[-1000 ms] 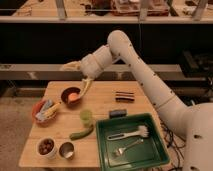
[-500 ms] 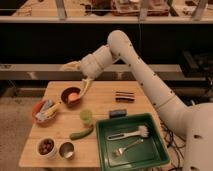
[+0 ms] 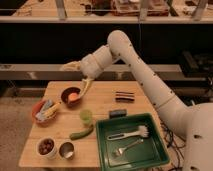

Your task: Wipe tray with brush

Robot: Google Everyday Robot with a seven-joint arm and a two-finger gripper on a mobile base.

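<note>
While the tray waits unwiped, the pincer (image 3: 72, 80) hangs over the far left part of the wooden surface (image 3: 105, 102), its two pale fingers spread wide and holding nothing. Lower left of the pincer sits a red bowl (image 3: 37, 114) of mixed items. A small white bowl (image 3: 46, 146) with dark contents and a metal cup (image 3: 66, 149) stand nearer the camera. Directly beneath the pincer is a dark bowl (image 3: 71, 95) with something orange inside. Just below and right of it are a green cup (image 3: 86, 116) and a long green vegetable (image 3: 81, 133).

Well right of the pincer and toward the camera lies the dark-green tray (image 3: 152, 152). It carries the white brush (image 3: 129, 134), bristles to the right, with a metal fork (image 3: 125, 147) beside it. The empty pincer suggests the reach has not begun: the brush must be lifted from inside the tray before any wiping.

The red bowl's contents are hard to make out. So are a dark striped bar (image 3: 124, 96) and a small dark block (image 3: 116, 113) right of the pincer. The white arm (image 3: 145, 75) runs out of frame at the right edge.
</note>
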